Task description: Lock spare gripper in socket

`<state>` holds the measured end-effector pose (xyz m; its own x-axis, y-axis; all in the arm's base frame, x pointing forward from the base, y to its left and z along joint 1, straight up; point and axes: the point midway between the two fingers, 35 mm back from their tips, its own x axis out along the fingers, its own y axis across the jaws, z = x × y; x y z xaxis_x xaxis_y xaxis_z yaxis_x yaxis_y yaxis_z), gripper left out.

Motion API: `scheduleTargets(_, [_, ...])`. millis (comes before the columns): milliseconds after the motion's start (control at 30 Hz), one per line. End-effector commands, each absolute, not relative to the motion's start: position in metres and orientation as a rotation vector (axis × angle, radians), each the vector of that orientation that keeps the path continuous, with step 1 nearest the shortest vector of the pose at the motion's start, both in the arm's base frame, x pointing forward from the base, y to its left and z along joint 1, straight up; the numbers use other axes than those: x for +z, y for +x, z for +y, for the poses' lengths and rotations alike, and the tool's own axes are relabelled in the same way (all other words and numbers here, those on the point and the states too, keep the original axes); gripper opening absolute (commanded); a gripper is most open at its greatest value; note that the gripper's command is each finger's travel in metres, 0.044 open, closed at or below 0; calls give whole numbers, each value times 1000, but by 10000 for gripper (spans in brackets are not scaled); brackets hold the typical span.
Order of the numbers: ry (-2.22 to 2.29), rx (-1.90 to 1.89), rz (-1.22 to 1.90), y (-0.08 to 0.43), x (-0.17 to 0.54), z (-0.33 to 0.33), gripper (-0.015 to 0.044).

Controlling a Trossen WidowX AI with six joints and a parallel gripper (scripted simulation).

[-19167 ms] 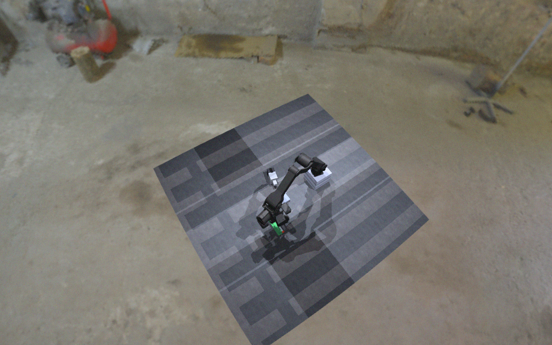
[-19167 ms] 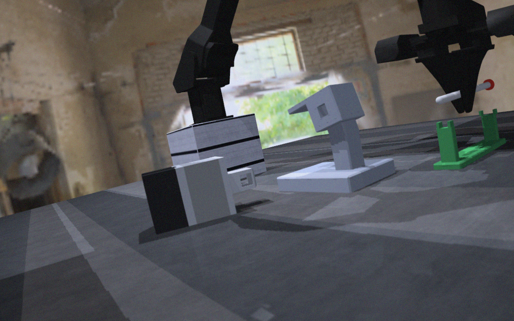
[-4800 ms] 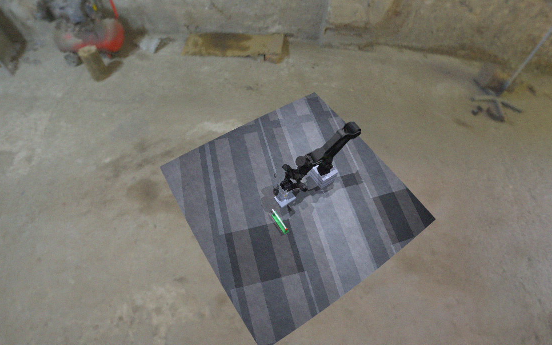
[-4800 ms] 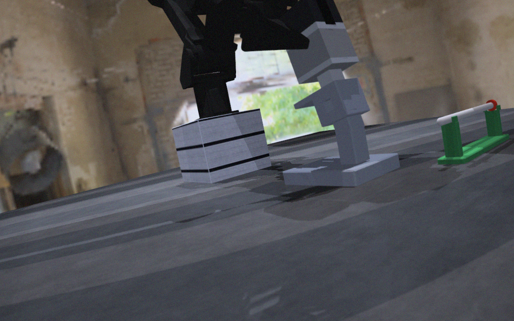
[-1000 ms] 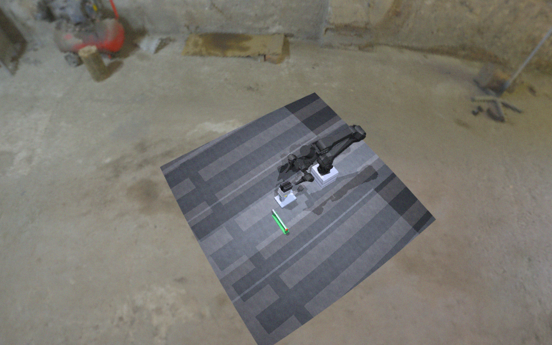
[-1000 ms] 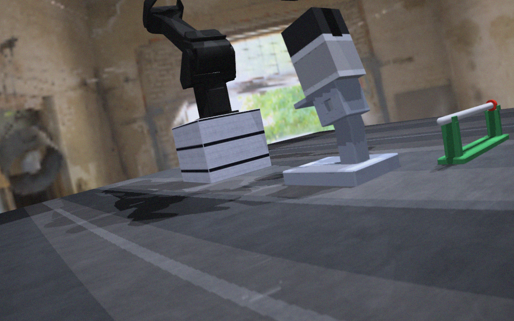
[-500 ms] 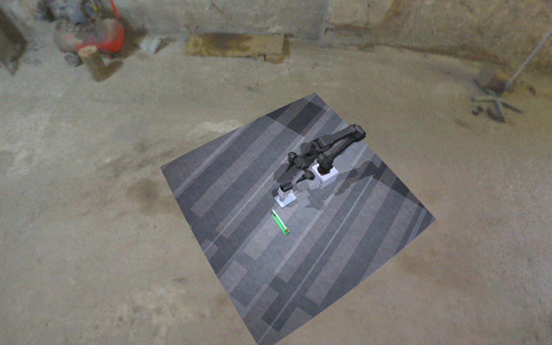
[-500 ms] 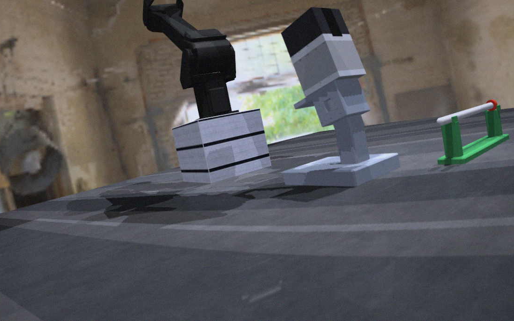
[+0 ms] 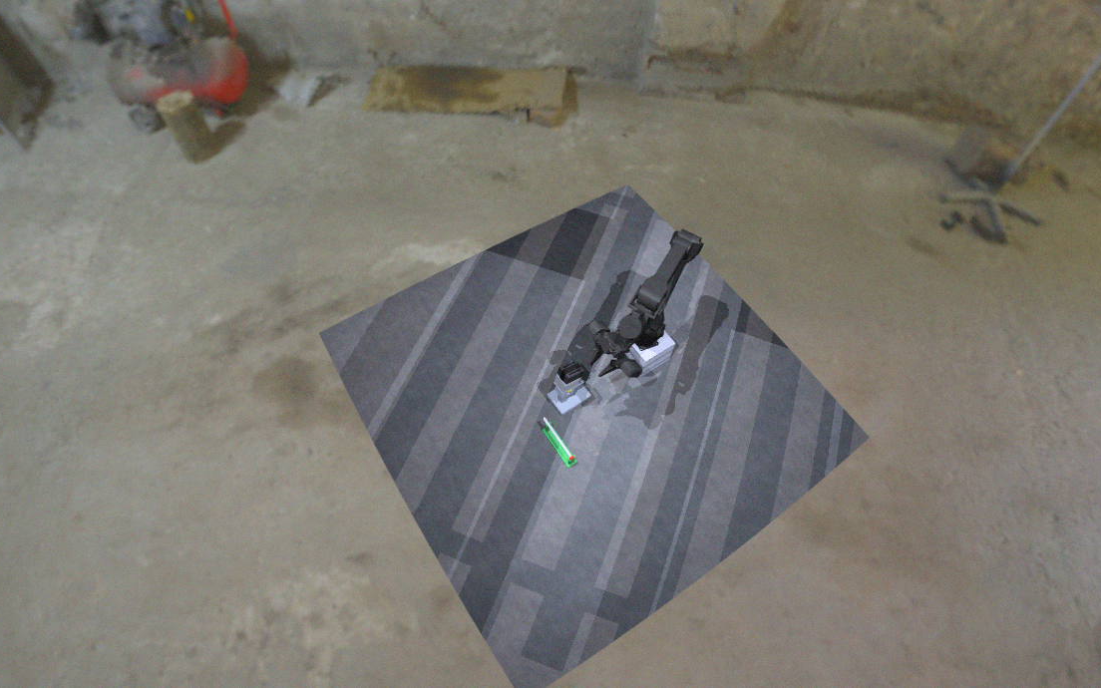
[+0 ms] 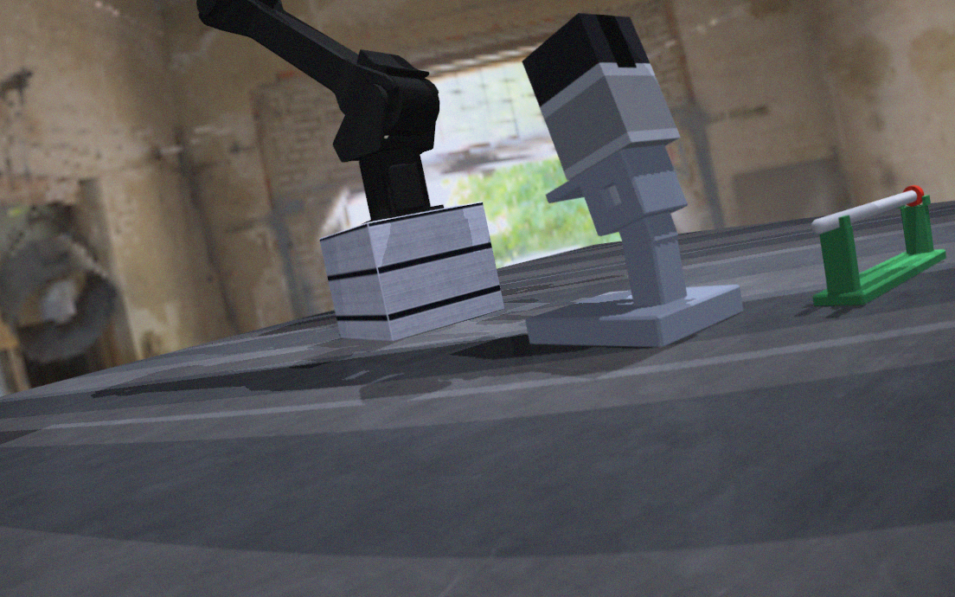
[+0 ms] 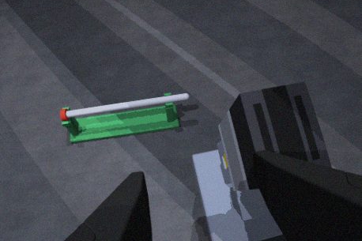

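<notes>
Evidently, white pin [image 9: 558, 439] [image 10: 864, 211] [image 11: 126, 106] on green rack [image 9: 562, 451] [image 10: 840, 260] [image 11: 126, 126], spare gripper [image 9: 570, 376] [image 10: 607, 96] [image 11: 200, 174] atop grey mount [image 9: 565, 404] [image 10: 599, 327] [image 11: 210, 186].

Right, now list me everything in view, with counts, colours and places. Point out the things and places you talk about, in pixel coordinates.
lock pin [image 9: 558, 439] [image 10: 863, 211] [image 11: 126, 106]: one, white with red head, lying across the rack
rack [image 9: 553, 446] [image 10: 840, 259] [image 11: 126, 125]: one, green, beside the mount
mount [image 9: 567, 405] [image 10: 656, 259] [image 11: 211, 182]: one, pale grey, on the tabletop
spare gripper [image 9: 571, 376] [image 10: 607, 104] [image 11: 200, 174]: one, grey and black, atop the mount
tabletop [image 9: 666, 513] [image 10: 392, 459] [image 11: 138, 48]: one, striped grey, beneath everything
tank [image 9: 229, 72]: one, red, background
board [image 9: 465, 90]: one, brownish, by the wall
pedestal [image 9: 655, 352] [image 10: 429, 266]: one, white with black lines, under the arm
arm [image 9: 664, 281] [image 10: 392, 104]: one, black, on the pedestal
claw [image 9: 593, 372] [image 11: 200, 174]: one, black, open, near the mount
</notes>
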<state>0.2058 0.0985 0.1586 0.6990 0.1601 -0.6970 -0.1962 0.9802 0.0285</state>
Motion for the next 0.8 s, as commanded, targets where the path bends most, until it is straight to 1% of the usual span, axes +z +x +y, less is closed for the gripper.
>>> scheduleTargets(0, [-47,192,756,198,164,118,180])
scheduleTargets(233, [-46,207,694,177,172,153,180])
scheduleTargets(367, [-93,211,704,179,174,156,180])
scheduleTargets(600, [-551,288,857,221,178,178,180])
scheduleTargets(767, [-868,413,978,256,172,191,180])
